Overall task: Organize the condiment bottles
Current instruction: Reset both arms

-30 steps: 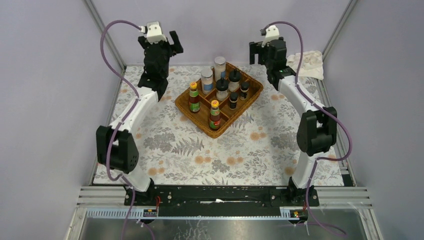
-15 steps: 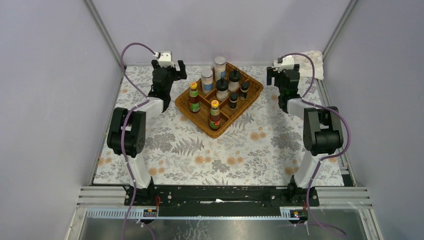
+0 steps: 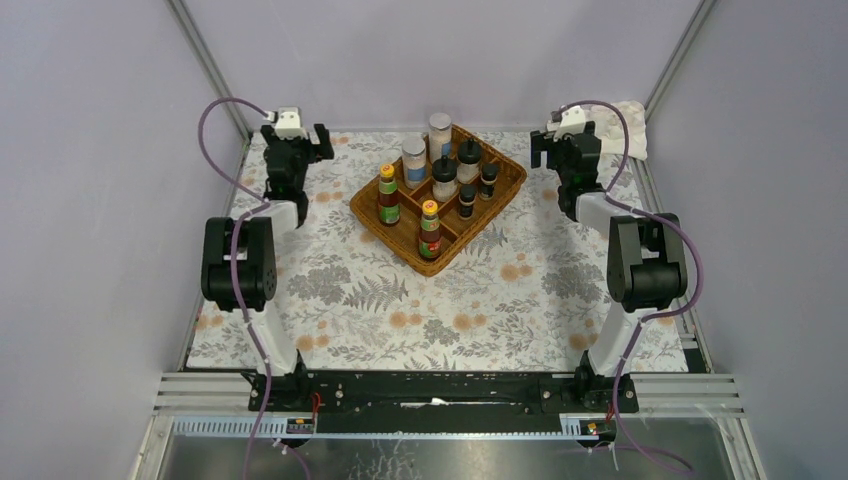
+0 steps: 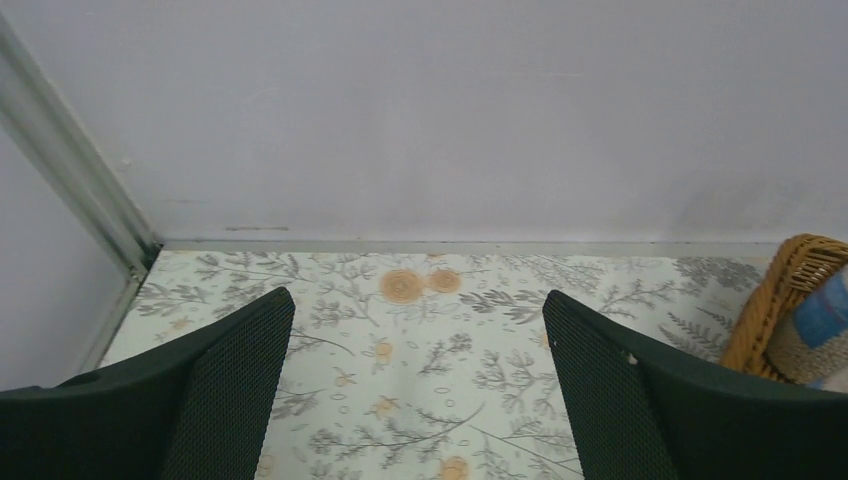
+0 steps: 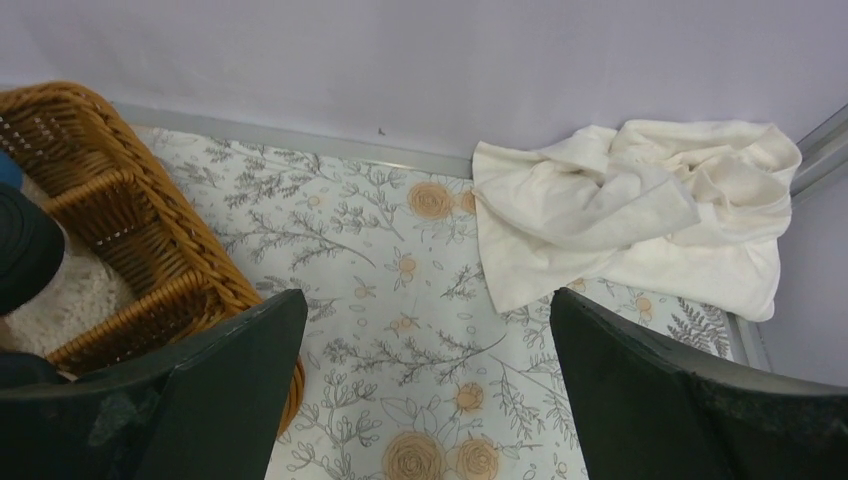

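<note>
- Top view: the left gripper [image 3: 297,140] and the right gripper [image 3: 562,142] both stand with fingers spread wide and hold nothing.
- Top view: the condiment bottles [image 3: 440,178] stand upright in the compartments of the wicker tray [image 3: 395,242], between the two sets of fingers and apart from both.
- Left wrist view: the left fingers [image 4: 230,390] are released over the bare floral mat [image 4: 420,360]. The tray rim and a blue-labelled shaker [image 4: 815,335] lie outside the right-hand finger, not between the pair.
- Right wrist view: the right fingers [image 5: 640,400] are released. The tray wall and a black lid [image 5: 25,245] sit beyond the left-hand finger, and a crumpled cloth [image 5: 640,210] lies ahead of the tips.
- Progress: no bottle shows on the mat outside the tray, so placement appears complete. Sorting by kind seems done, though compartment edges are hard to read from above. Only parking the arms looks to be left.
- Change: half a second earlier the left fingers hung just beside the tray's far-left edge. They now sit well clear, toward the back-left corner. The right gripper has barely shifted.
</note>
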You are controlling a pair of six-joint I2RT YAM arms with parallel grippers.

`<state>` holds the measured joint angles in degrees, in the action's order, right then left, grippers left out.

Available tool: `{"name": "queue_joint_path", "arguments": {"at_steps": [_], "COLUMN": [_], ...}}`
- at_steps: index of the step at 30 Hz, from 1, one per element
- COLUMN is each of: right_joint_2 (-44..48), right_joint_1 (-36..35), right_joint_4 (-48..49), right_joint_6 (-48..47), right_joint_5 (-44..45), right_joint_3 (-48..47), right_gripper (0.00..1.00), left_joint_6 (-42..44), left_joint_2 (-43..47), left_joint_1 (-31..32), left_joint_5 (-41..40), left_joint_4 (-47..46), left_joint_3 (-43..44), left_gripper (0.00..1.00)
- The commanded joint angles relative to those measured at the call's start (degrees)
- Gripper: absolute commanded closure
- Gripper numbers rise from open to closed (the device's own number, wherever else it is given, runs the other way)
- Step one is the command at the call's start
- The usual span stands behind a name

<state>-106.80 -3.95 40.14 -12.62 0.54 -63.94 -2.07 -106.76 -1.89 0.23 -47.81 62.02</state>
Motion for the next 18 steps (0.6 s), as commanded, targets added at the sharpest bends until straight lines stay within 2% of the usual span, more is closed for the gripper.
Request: {"name": "queue_joint_path", "arguments": {"at_steps": [1, 6, 18], "right_joint_2": [1.91, 1.8, -1.52], "right_joint_1": [0.34, 0.39, 0.29], "right_joint_4": [-5.1, -2.81, -2.03], "right_joint_6": [2.26, 2.08, 4.97], "right_joint_5": [2.45, 6.35, 15.81], "right_joint_3": [-6.17, -4.67, -5.76], "right_gripper": [0.0, 0.0, 0.0], "left_joint_6": [-3.14, -2.93, 0.16], "left_joint_2": [0.1, -0.68, -2.24], "left_joint_1": [-4.18, -4.89, -3.64], "left_joint_5": [7.98, 10.63, 10.37], "left_joint_4": [-5.16, -1.49, 0.29], "left_joint_3": [-0.04, 2.18, 1.21], "left_gripper": [0.01, 0.01, 0.01]}}
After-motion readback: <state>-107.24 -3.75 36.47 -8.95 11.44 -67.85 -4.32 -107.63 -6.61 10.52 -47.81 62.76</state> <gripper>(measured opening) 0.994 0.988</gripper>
